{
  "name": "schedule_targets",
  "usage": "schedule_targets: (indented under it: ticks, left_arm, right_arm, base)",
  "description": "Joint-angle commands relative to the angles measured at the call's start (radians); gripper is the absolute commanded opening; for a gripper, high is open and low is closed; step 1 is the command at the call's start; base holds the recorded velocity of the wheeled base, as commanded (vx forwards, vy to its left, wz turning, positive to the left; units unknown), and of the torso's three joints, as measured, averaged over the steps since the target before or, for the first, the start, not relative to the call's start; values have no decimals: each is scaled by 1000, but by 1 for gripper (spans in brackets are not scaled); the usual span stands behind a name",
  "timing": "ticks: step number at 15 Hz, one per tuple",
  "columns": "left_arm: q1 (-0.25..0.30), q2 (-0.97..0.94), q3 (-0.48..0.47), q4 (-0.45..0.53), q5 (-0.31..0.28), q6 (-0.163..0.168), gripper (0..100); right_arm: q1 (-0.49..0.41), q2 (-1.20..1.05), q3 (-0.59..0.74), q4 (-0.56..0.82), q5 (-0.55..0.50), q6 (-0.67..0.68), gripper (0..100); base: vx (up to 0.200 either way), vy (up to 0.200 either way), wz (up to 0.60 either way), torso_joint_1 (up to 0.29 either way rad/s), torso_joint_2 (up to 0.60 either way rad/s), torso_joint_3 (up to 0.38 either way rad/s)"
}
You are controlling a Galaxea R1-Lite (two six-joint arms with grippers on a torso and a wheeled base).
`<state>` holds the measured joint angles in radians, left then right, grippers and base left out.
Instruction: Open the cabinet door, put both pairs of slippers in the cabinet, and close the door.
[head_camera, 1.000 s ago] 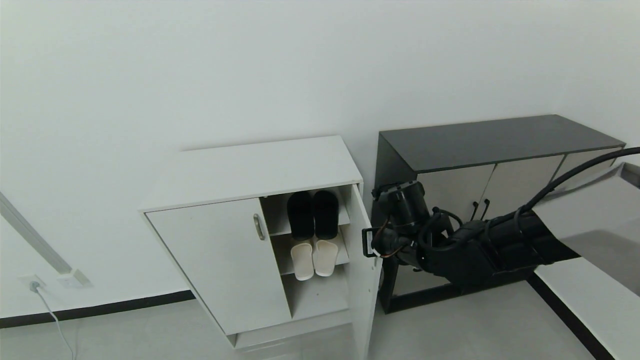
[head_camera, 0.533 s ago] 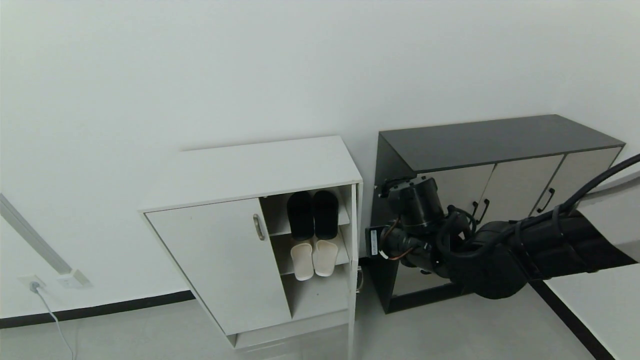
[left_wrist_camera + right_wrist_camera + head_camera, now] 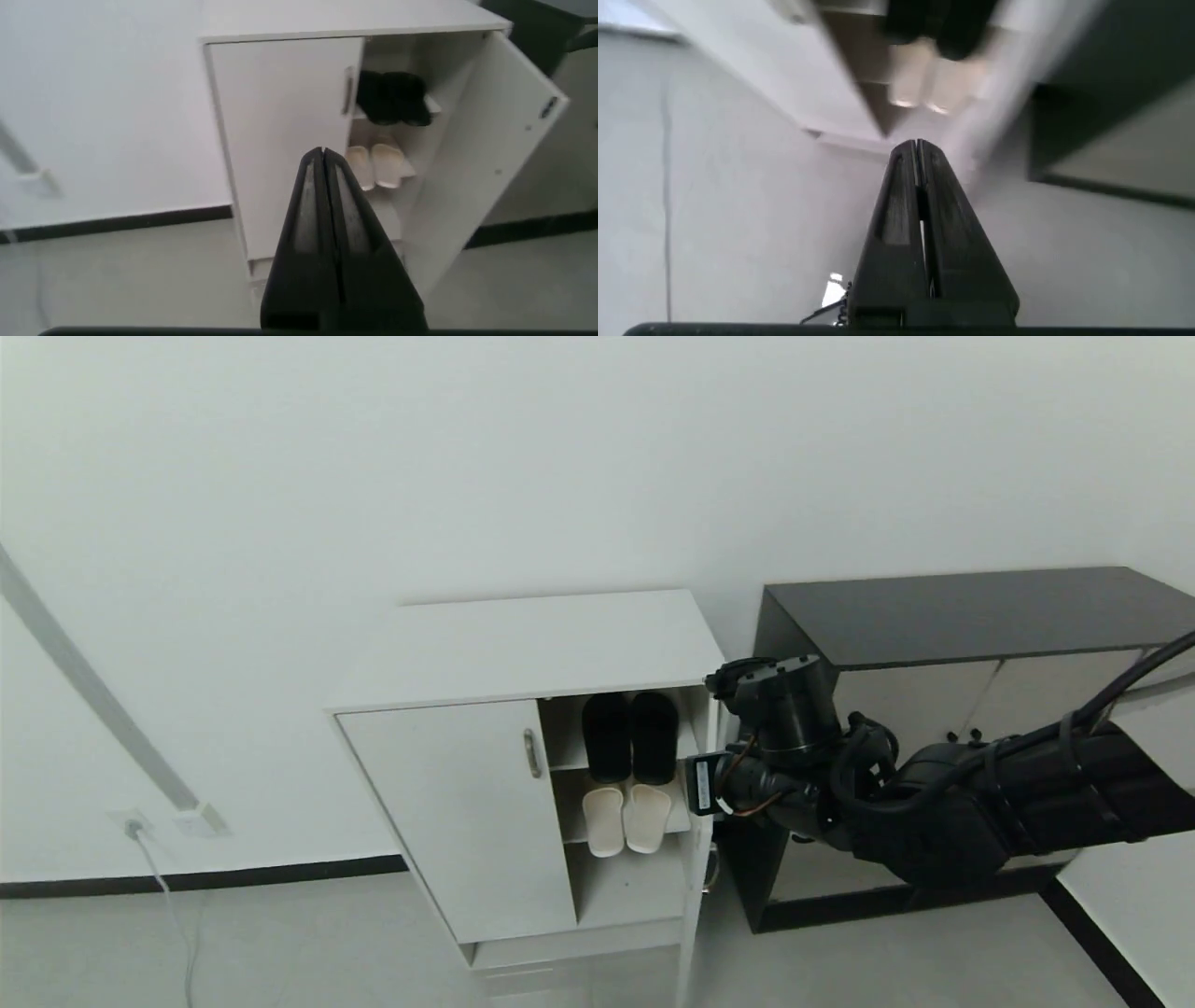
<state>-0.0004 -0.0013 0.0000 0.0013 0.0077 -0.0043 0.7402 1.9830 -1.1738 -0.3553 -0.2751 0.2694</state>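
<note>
Black slippers and white slippers sit shelved in the cabinet, so closing is in hand: the right pincer, pressed together like the left pincer, is near the open door and likely must push it shut.

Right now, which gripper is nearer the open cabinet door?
Right. The right gripper is close beside the open door, near its edge; the left gripper hangs well back, out in front of the cabinet.
</note>
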Motion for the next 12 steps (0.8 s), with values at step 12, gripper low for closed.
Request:
schedule_targets:
  ticks: [12]
  left_arm:
    - [0, 1, 0, -1, 0, 0, 0]
  right_arm:
    - [-127, -47, 181, -27, 4, -136, 0]
  base:
    - [0, 0, 0, 0, 0, 0]
